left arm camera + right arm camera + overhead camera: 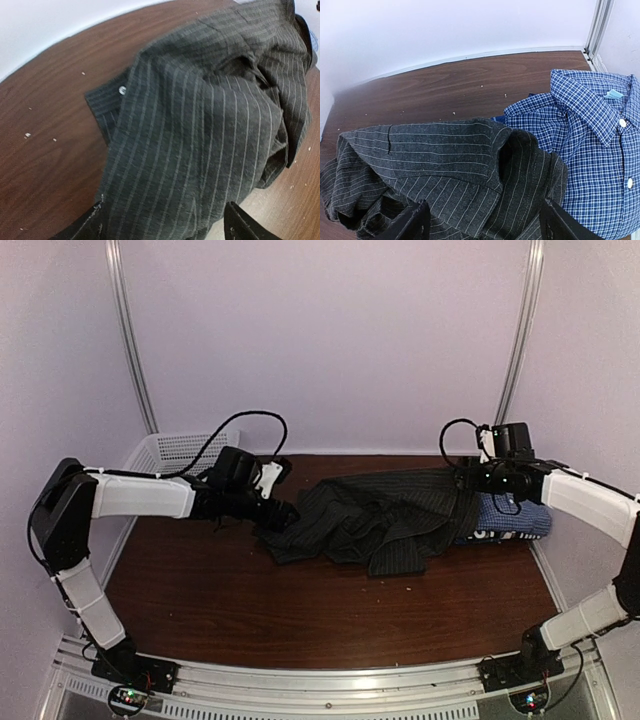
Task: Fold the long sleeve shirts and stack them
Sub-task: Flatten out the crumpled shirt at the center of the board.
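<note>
A black pinstriped shirt (370,520) lies crumpled across the middle of the table. My left gripper (278,515) is at its left end. In the left wrist view my gripper (167,225) has its jaws wide apart with the striped cloth (200,125) filling the gap. My right gripper (462,480) is at the shirt's right end. In the right wrist view my gripper (482,225) is also spread wide over the black shirt (445,165). A folded blue-white checked shirt (515,515) lies at the right, collar and buttons up (590,145), the black shirt overlapping its left edge.
A white mesh basket (175,450) stands at the back left corner. A dark cloth with white lettering (492,536) shows under the checked shirt's front edge. Bare brown table (300,610) lies in front of the shirts. Walls close in at the back and sides.
</note>
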`<control>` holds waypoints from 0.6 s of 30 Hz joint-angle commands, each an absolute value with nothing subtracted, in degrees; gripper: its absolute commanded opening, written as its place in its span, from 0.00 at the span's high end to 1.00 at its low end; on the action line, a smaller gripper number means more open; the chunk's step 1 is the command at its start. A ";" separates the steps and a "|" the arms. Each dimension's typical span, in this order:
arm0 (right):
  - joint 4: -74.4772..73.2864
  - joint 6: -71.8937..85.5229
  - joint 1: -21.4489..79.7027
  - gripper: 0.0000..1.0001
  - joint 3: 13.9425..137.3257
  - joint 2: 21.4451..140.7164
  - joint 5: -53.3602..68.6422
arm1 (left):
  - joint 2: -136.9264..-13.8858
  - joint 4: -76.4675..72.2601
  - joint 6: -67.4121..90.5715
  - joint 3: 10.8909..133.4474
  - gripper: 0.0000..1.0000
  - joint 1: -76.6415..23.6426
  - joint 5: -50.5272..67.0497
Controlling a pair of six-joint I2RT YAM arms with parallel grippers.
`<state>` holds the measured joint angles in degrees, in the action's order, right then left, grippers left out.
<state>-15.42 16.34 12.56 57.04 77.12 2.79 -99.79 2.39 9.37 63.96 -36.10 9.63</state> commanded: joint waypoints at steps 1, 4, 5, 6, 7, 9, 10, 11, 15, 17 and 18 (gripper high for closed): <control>-14.42 16.85 13.13 0.25 54.92 75.16 4.29 | -101.14 1.78 7.65 61.61 0.21 -39.76 4.55; -14.38 16.95 13.26 0.25 54.23 75.36 5.18 | -102.80 3.46 7.71 61.25 0.25 -41.17 1.09; -14.21 16.96 13.27 0.25 53.84 75.39 5.33 | -103.20 3.71 7.98 61.00 0.25 -41.70 -1.69; -13.89 17.04 13.32 0.25 53.35 75.43 5.62 | -103.47 3.97 8.30 60.71 0.25 -42.27 -3.84; -13.58 17.09 13.28 0.25 52.92 75.49 5.83 | -103.83 4.18 8.59 60.59 0.25 -42.82 -5.74; -13.05 17.26 13.27 0.25 52.15 75.65 6.46 | -104.69 4.29 9.29 60.64 0.25 -43.73 -9.15; -12.76 17.35 13.28 0.25 51.77 75.71 6.76 | -105.25 4.43 9.54 60.79 0.25 -44.03 -10.34; -12.56 17.44 13.31 0.25 51.58 75.80 7.17 | -105.69 4.46 9.67 60.94 0.26 -44.23 -11.69; -12.16 17.40 13.37 0.25 51.03 75.83 7.39 | -107.53 5.25 9.72 61.88 0.29 -44.56 -14.23; -12.09 17.32 13.36 0.25 50.71 75.77 7.47 | -107.97 5.61 9.44 62.07 0.31 -44.62 -14.57; -11.97 17.27 13.36 0.25 50.51 75.69 7.35 | -108.13 5.74 9.47 62.13 0.34 -44.65 -14.96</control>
<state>-13.91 16.91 12.91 51.68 75.83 6.74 -107.18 5.02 9.15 60.88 -44.38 -10.90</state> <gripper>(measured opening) 0.753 0.695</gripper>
